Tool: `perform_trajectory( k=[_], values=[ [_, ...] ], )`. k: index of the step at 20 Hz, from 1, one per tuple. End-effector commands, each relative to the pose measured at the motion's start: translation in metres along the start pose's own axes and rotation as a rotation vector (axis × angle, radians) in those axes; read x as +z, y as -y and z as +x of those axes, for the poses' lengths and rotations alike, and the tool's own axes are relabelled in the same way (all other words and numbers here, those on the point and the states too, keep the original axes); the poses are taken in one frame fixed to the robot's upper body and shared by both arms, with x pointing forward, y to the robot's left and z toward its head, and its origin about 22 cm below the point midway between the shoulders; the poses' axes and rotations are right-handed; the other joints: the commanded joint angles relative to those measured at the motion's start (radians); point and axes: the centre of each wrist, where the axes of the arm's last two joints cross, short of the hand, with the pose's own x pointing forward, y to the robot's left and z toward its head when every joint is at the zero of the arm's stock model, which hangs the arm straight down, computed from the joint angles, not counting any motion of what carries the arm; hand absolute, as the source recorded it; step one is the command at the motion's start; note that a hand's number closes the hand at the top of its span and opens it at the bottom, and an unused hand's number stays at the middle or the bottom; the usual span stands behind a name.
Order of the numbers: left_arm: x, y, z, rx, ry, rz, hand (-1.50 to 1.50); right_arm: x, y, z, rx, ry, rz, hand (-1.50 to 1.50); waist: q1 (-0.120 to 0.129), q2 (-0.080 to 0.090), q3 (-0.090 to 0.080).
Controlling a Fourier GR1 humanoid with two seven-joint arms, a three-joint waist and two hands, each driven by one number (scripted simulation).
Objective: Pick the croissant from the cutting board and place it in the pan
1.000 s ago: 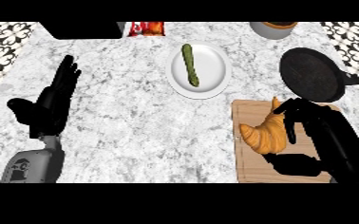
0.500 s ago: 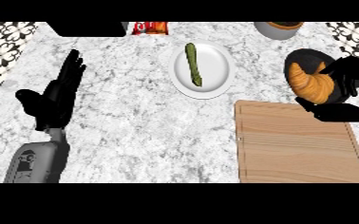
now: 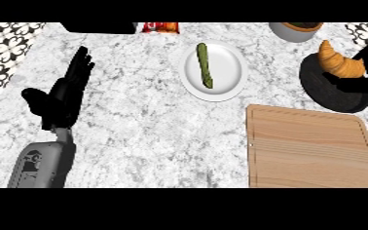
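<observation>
L hand (image 3: pixel 61 95) open on marble counter (image 3: pixel 137 141); croissant (image 3: pixel 338 61) over pan (image 3: pixel 330 85).

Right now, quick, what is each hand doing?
Left hand: open, fingers straight, holding nothing, resting at the left of the counter.
Right hand: mostly hidden at the right edge by the croissant; cannot tell whether it holds it.

1 second ago the croissant (image 3: pixel 339 61) lay on the cutting board (image 3: pixel 307 146) under the right hand (image 3: pixel 357 66). Half a second ago that hand held it up over the pan (image 3: pixel 332 86). Now it sits above the pan's far part, tilted, its tip beyond the rim, with the right hand just beside it at the view's right edge, mostly out of sight. The board is bare. The left hand (image 3: pixel 63 93) has shifted slightly.
</observation>
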Motion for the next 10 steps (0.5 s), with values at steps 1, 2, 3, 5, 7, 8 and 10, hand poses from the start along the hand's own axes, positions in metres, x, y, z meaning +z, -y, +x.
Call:
perform_trajectory(
  k=[1,2,3,5,7,8,10],
  values=[
    [0.001,-0.003,-0.005,-0.007,-0.012,-0.009,0.00,-0.001,-0.008,-0.036,0.071,-0.020,-0.027,1.50,0.009,0.004,0.001],
    [-0.007,-0.006,0.001,-0.012,0.011,-0.020,0.00,-0.006,-0.019,-0.032,0.059,-0.023,-0.026,1.50,0.017,0.010,0.002],
    [-0.008,-0.004,0.006,0.005,0.014,-0.018,0.00,-0.008,-0.015,-0.038,0.043,-0.047,-0.037,1.50,0.021,0.009,0.002],
    [-0.003,0.007,-0.002,0.008,0.035,-0.021,0.00,-0.010,-0.009,-0.045,0.038,-0.060,-0.038,1.50,0.032,0.016,0.003],
    [-0.016,0.006,0.019,0.015,0.034,-0.027,0.00,-0.015,-0.021,-0.039,0.036,-0.065,-0.051,1.50,0.036,0.016,0.004],
    [-0.011,0.009,0.007,0.012,0.026,-0.032,0.00,-0.009,-0.031,-0.042,0.054,-0.057,-0.029,1.50,0.039,0.019,0.004],
    [-0.003,0.002,-0.004,-0.002,0.016,-0.026,0.00,-0.004,-0.020,-0.057,-0.136,-0.103,-0.013,1.50,0.034,0.020,0.006]
  ],
)
